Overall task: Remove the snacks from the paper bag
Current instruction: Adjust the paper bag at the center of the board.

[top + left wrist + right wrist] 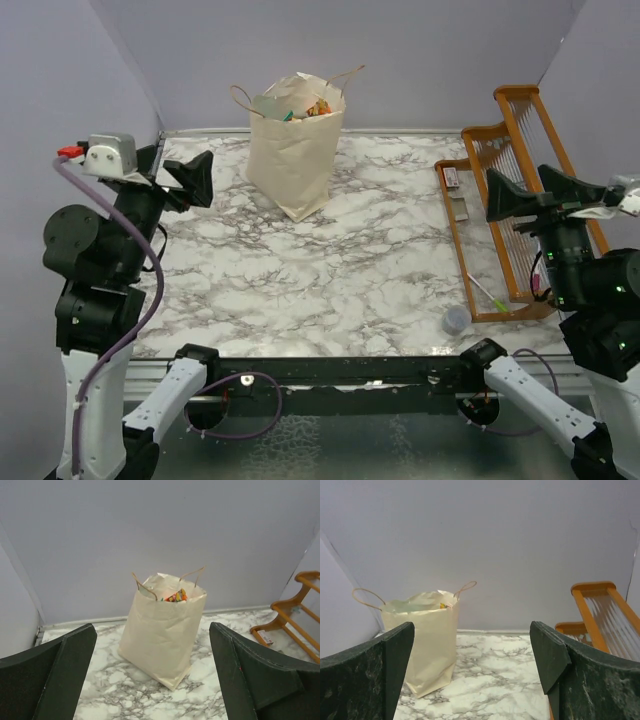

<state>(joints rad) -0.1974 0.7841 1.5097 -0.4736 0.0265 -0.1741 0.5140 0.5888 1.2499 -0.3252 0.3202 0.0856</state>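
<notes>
Fingers (65, 670) spread wide and empty on left gripper (175, 170) and right gripper (540, 192), only the left aimed at the bag (292, 160) standing upright well ahead. Snacks (318, 104) peek out its open top, probably easy pickings. Handles (245, 100) could snag; rack (515, 130) crowds the right fingers.

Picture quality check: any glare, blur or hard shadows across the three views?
Top external: even, soft light, no glare on the marble table, paper bag sharp. Left wrist: left fingers dark and soft-edged, snacks small but distinct. Right wrist: right fingers mottled, bag in focus.
</notes>
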